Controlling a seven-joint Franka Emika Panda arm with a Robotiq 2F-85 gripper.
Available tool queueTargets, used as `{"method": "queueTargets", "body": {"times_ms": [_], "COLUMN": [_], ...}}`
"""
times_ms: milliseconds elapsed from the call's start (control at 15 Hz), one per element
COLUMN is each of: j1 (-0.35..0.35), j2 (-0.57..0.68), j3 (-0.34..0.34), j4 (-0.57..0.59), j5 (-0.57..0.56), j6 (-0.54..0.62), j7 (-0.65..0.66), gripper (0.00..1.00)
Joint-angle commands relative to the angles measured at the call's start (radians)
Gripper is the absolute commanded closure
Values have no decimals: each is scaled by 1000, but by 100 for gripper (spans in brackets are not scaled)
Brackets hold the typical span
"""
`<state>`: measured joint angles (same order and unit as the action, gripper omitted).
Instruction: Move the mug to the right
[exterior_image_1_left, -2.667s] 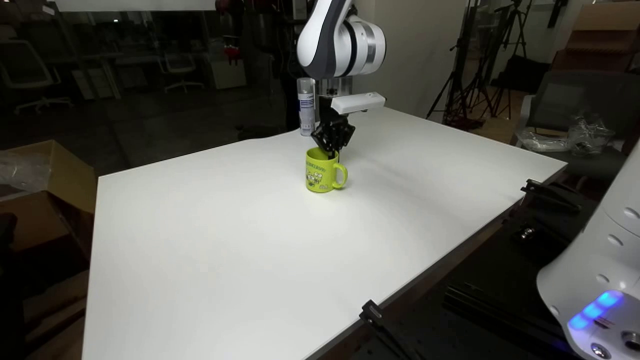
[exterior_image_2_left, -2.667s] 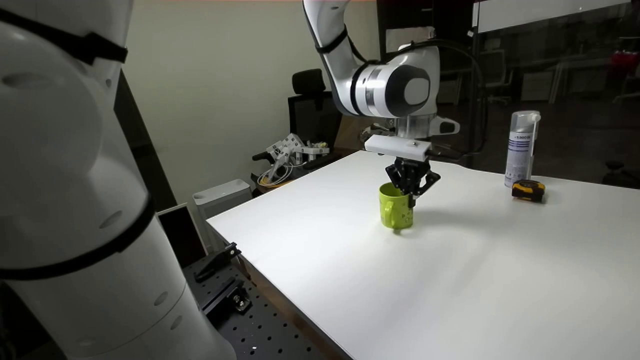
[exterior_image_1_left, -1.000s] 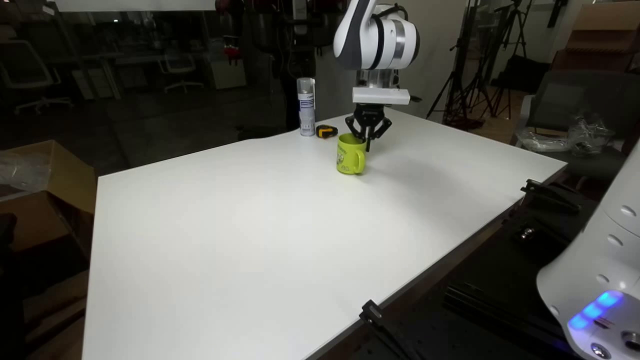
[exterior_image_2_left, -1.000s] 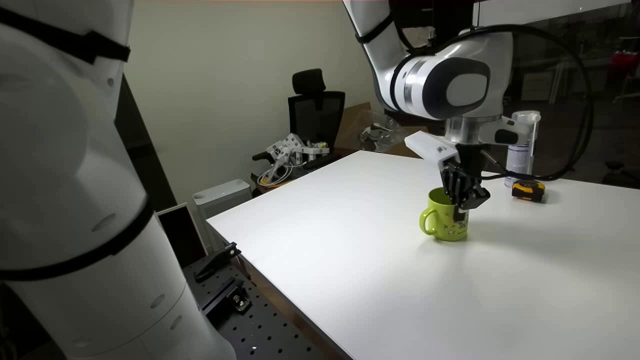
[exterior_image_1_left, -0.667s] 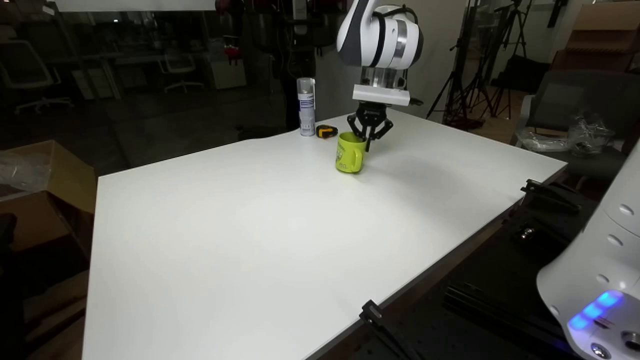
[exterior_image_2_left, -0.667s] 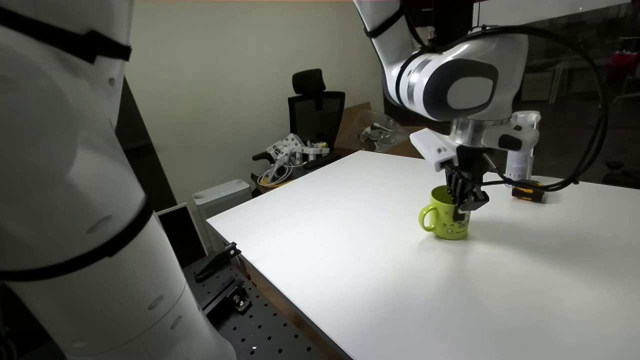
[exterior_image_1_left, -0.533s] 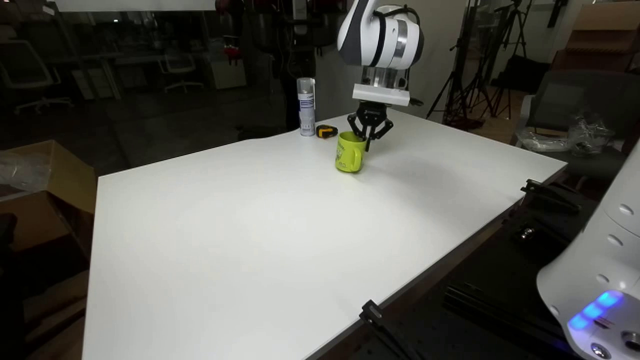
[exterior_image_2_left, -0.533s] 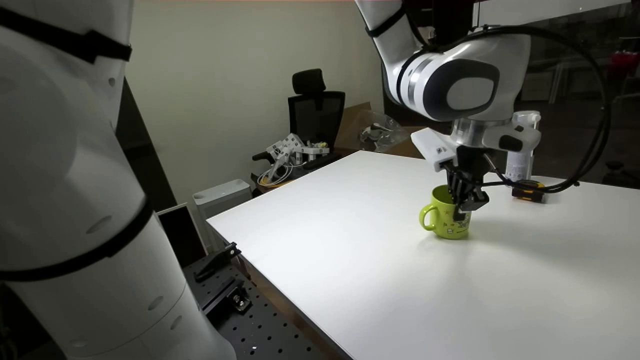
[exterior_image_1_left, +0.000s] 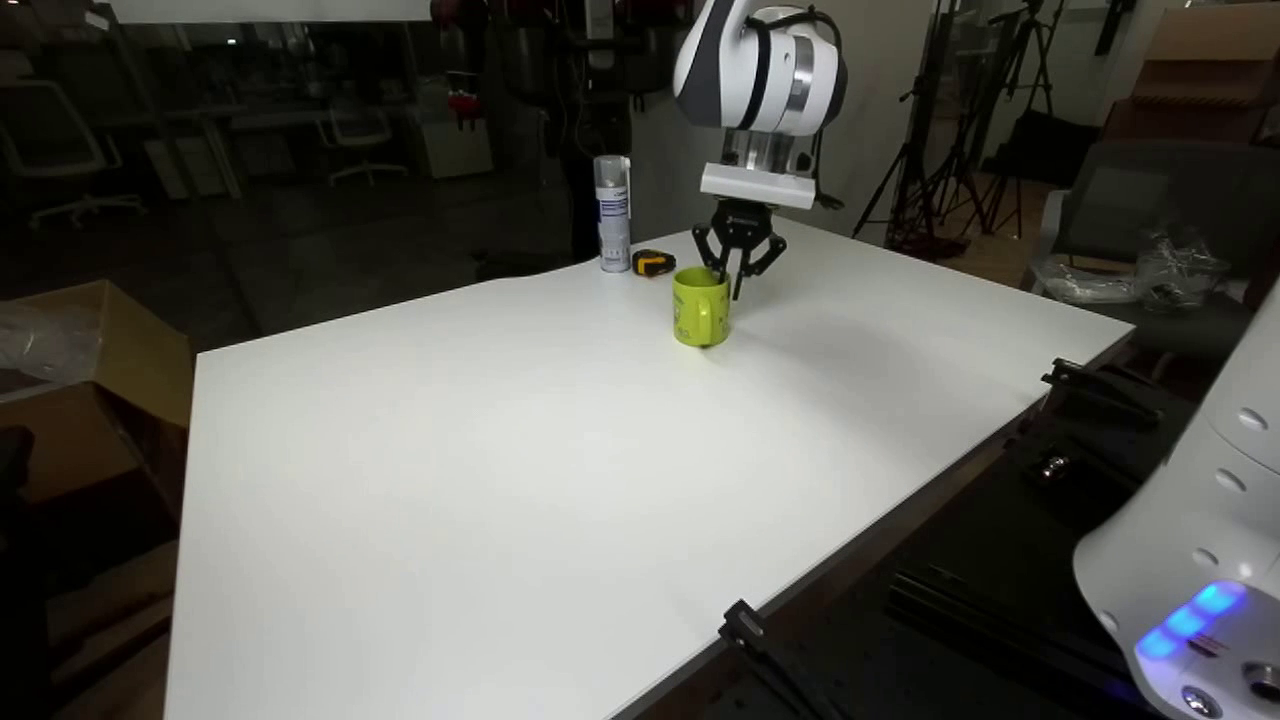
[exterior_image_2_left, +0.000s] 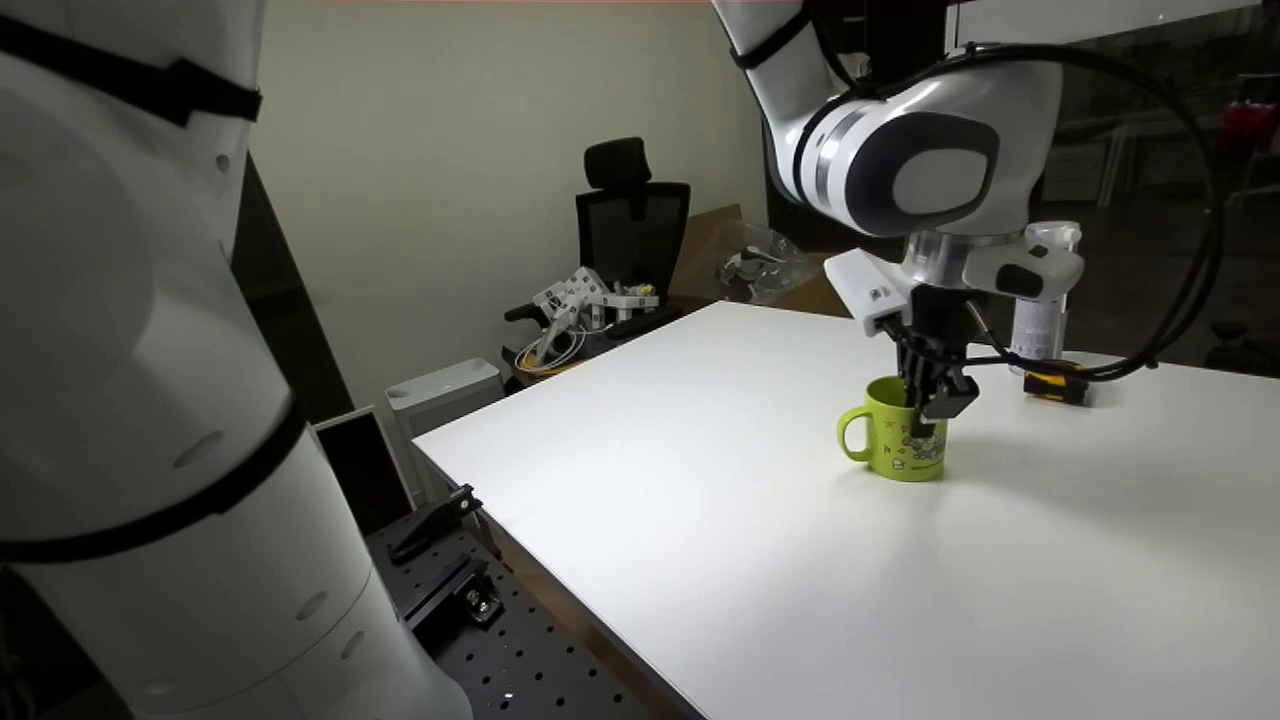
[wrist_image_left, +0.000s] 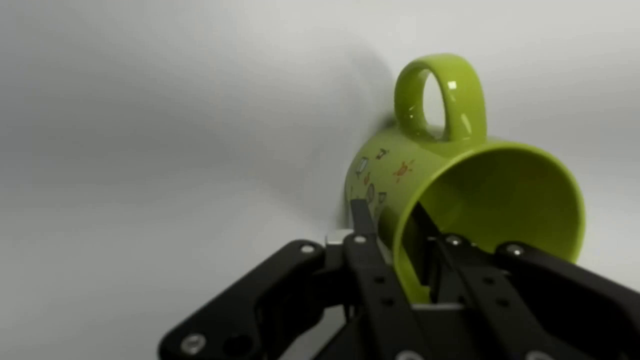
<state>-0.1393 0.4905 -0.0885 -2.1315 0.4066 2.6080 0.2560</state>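
The lime-green mug (exterior_image_1_left: 688, 312) stands upright on the white table, also in an exterior view (exterior_image_2_left: 885, 440). In the wrist view the mug (wrist_image_left: 395, 160) shows its open mouth, its handle toward the top and small printed drawings on its side. My gripper (exterior_image_1_left: 731, 287) points down at the mug's rim; it also shows in an exterior view (exterior_image_2_left: 922, 425). In the wrist view my gripper (wrist_image_left: 390, 205) has one finger outside the mug wall and one inside, with gaps between the fingers and the wall. It is partly open and does not clamp the wall.
A spray can (exterior_image_1_left: 613, 220) and a black-and-yellow tape measure (exterior_image_1_left: 653, 263) stand at the table's far edge, beyond the mug. Clamps (exterior_image_1_left: 745, 625) sit along the table edge by the robot base (exterior_image_1_left: 1190, 560).
The mug and gripper moved right and back in one exterior scene, right in another. Over the last half second the fingers spread, the mug turned slightly and settled upright, and the gripper rose slightly.
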Motion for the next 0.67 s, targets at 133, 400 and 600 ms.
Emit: {"method": "queueTargets", "body": {"times_ms": [133,400,600], "j1": [29,58,38], "j2": [-45,-103,-83], "j3": [-27,-45,-22], "j4": [5,-21,-3], "j5": [-40,-81,-61], "j6": [-22,-12,-5], "j7": [88,122,74], "gripper": [32,4,9]}}
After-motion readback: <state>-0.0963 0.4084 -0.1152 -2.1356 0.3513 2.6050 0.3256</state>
